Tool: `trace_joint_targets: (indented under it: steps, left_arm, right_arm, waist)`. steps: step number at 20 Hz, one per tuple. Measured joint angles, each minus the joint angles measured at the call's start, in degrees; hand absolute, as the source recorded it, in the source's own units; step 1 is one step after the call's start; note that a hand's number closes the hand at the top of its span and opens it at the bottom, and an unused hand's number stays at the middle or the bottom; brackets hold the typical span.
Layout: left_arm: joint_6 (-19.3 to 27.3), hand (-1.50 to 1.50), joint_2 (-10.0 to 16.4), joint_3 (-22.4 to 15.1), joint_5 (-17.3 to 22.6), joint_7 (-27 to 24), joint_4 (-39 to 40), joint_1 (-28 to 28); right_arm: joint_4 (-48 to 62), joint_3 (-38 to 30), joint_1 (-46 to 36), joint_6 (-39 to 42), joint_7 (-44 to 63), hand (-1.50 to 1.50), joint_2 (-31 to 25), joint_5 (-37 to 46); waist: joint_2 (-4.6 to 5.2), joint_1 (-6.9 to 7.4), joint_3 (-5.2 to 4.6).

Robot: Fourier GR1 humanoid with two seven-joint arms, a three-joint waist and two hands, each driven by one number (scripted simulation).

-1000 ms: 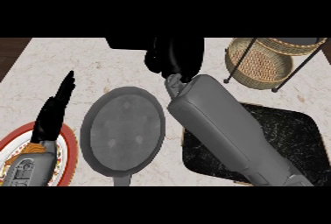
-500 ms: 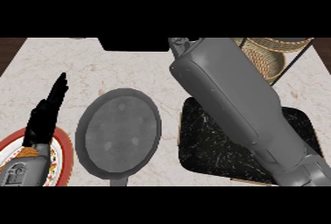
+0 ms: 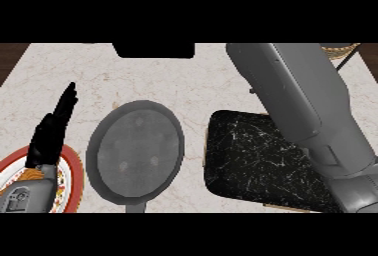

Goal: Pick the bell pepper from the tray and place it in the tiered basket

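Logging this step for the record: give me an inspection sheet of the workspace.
Surface: pale marble counter, no spills seen.
Job's things: black tray at right, no bell pepper visible on its uncovered part; tiered basket only a sliver at top right, past the right forearm.
Clutter: grey pan mid-counter; red-rimmed plate lower left, partly under the left forearm.
Robot hands: left robot hand open, fingers straight, resting at the left; right robot hand out of view.
Cables: nothing seen.
Surroundings: dark block at the counter's far edge.
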Motion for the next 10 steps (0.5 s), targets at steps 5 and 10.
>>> trace_joint_targets:
  steps: [5,10]
  left_arm:
    - [-0.3,0.00,0.1,0.3,0.1,-0.2,0.0,0.1]
    - [-0.1,0.00,-0.3,0.2,-0.2,-0.9,0.0,0.5]
  right_arm:
    - [6.0,1.0,-0.6,2.1,-3.2,1.50,-4.8,3.8]
    - [12.1,1.6,-1.3,3.4,-6.1,1.50,-9.8,7.6]
  waist:
    - [0.12,0.09,-0.01]
    - [0.15,0.17,-0.01]
